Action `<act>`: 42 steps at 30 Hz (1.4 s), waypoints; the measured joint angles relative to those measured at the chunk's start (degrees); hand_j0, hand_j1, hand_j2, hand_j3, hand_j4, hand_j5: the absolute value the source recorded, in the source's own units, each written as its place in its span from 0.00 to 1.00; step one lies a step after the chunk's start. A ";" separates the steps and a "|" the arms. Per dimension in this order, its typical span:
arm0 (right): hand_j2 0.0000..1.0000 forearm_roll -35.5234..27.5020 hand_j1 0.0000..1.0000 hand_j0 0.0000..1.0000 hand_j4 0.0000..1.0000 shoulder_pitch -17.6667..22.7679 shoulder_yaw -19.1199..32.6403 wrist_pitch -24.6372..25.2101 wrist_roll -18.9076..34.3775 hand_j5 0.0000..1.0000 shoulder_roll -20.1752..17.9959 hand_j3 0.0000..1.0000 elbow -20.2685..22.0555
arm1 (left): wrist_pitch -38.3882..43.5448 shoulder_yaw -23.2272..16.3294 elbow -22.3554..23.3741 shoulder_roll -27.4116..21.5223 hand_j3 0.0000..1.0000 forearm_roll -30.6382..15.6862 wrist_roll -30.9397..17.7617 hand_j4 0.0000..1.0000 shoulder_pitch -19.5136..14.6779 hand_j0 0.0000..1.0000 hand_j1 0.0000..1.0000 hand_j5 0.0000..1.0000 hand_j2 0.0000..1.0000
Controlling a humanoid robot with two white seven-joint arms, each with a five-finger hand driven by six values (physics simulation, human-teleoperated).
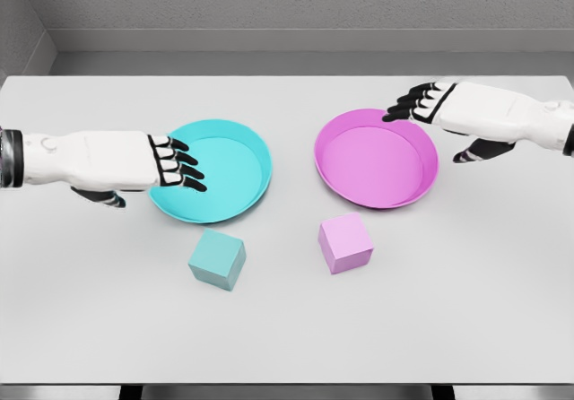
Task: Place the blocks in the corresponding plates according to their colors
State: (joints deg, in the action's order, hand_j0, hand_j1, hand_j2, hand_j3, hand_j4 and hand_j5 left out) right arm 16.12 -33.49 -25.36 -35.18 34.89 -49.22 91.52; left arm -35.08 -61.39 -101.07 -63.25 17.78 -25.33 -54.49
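Two blocks off plates: cyan block (217, 258) | pink block (345, 242) | both hands' fingers (182, 164) released

You see the cyan block (217, 258) and pink block (345, 243) on the table (502, 310), each just before its matching plate: cyan plate (242, 162), pink plate (381, 162). The left hand (134, 160) and right hand (466, 106) hover open-fingered at the plates' outer rims.

Table (287, 328): matt, smooth, pale grey.
Cyan plate (242, 162): smooth, plastic-looking, slight sheen.
Pink plate (372, 162): same smooth finish.
Cyan block (217, 258), pink block (345, 242): matt, even faces.
Hands (175, 162) (417, 102): white glossy shell, black fingers.
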 measured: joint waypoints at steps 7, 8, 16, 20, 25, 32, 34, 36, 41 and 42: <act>1.00 0.06 1.00 1.00 1.00 -0.18 -5.16 0.03 0.12 1.00 0.08 1.00 5.71 | -0.04 -4.33 0.00 1.57 0.99 0.56 -2.73 0.99 -1.82 0.99 0.99 0.99 0.99; 1.00 0.11 1.00 1.00 1.00 -0.09 -6.09 0.02 0.12 1.00 0.08 1.00 6.20 | -0.04 -4.68 0.00 2.66 0.99 0.56 -2.81 0.99 -2.64 0.99 0.99 0.99 0.99; 1.00 0.29 1.00 1.00 1.00 -0.09 -10.02 0.01 0.13 1.00 -0.13 1.00 7.58 | -0.03 -6.23 -0.01 9.89 0.99 0.42 -2.86 0.99 -3.78 0.99 0.99 0.99 0.99; 1.00 1.40 1.00 1.00 1.00 -0.18 -12.38 0.02 0.13 1.00 0.10 1.00 8.56 | -0.03 -6.98 -0.01 11.40 0.99 0.46 -3.00 0.99 -3.60 0.99 0.99 0.99 0.99; 1.00 2.14 1.00 1.00 1.00 -0.18 -14.11 0.02 0.13 1.00 0.18 1.00 9.07 | -0.04 -8.23 -0.01 12.03 0.98 0.56 -3.92 0.98 -3.51 0.98 0.98 0.98 0.98; 1.00 2.29 1.00 1.00 1.00 -0.70 -14.56 0.02 0.13 1.00 0.83 1.00 9.19 | -0.04 -9.90 -0.01 12.11 0.98 0.63 -5.33 0.98 -3.43 0.98 0.98 0.98 0.98; 1.00 2.30 1.00 1.00 1.00 -0.70 -14.90 0.03 0.13 1.00 1.34 1.00 9.21 | -0.04 -10.25 -0.01 12.11 0.98 0.67 -5.48 0.98 -3.34 0.98 0.98 0.98 0.98; 1.00 2.33 1.00 1.00 1.00 -0.53 -15.84 0.03 0.13 1.00 1.74 1.00 9.23 | -0.04 -10.53 -0.01 12.11 0.98 0.69 -5.55 0.98 -3.34 0.98 0.98 0.98 0.98; 1.00 2.39 1.00 1.00 1.00 -0.44 -17.45 0.02 0.13 1.00 2.00 1.00 9.24 | -0.04 -10.83 -0.01 12.22 0.98 0.70 -5.62 0.98 -3.34 0.98 0.98 0.98 0.98; 1.00 2.40 1.00 1.00 1.00 -0.35 -17.63 0.02 0.13 1.00 2.00 1.00 9.24 | -0.04 -10.85 -0.01 12.23 0.98 0.70 -5.62 0.98 -3.34 0.98 0.98 0.98 0.98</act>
State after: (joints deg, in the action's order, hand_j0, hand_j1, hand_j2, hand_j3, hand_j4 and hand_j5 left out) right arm 18.52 -33.84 -42.99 -35.16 35.03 -47.22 100.76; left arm -35.12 -72.24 -101.07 -51.02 18.48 -30.95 -57.83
